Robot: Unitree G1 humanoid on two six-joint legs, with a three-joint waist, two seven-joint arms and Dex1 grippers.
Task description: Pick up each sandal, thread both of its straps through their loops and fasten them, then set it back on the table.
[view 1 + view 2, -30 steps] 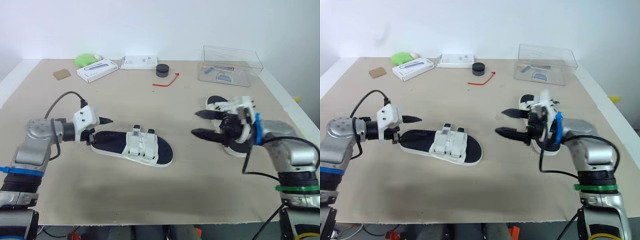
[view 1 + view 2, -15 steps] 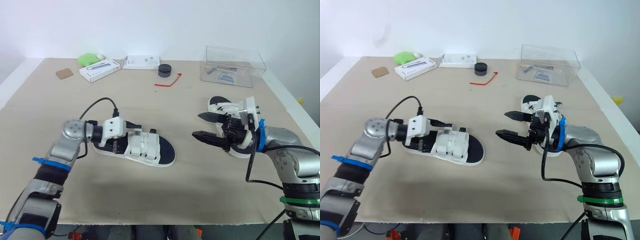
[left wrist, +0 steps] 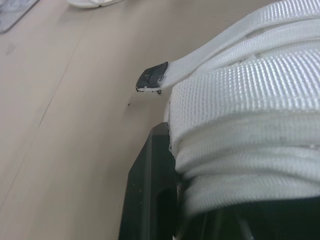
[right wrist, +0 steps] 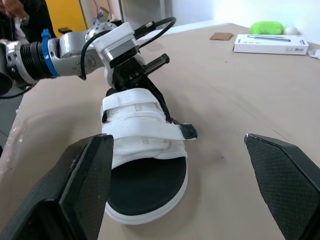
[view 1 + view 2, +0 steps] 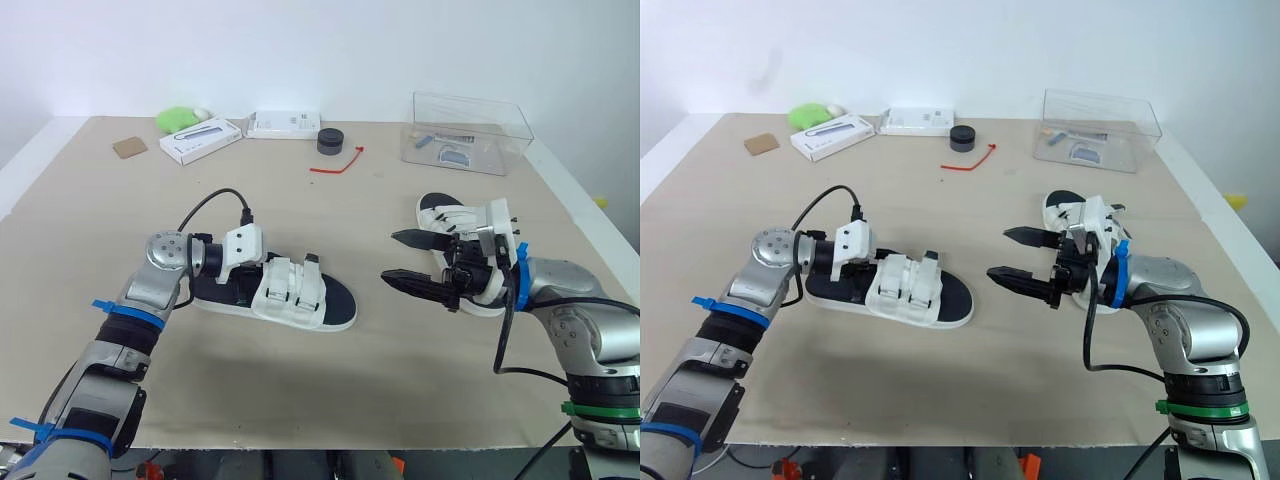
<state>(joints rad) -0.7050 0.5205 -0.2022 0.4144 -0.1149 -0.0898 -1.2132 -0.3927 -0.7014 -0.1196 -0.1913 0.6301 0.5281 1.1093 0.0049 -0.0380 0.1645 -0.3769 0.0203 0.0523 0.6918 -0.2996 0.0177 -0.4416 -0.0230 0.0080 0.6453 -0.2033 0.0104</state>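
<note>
While the left gripper (image 5: 246, 283) is tucked against the white straps (image 5: 287, 290) of the near sandal (image 5: 335, 300), the right gripper (image 5: 404, 262) hangs spread wide and empty.

The near sandal lies flat on the table (image 5: 350, 390), centre-left, one strap's black-tipped end (image 3: 152, 77) poking up loose; the second sandal (image 5: 447, 215) sits just behind the right gripper. Whether the left gripper is clenched on anything cannot be told. The sandal looks light, its foam sole firm enough to keep shape, while the woven straps seem soft and likely to buckle if pushed. Best holds, by that reading: the sole's edge for lifting, the stiff black tab for drawing a strap through its loop.
</note>
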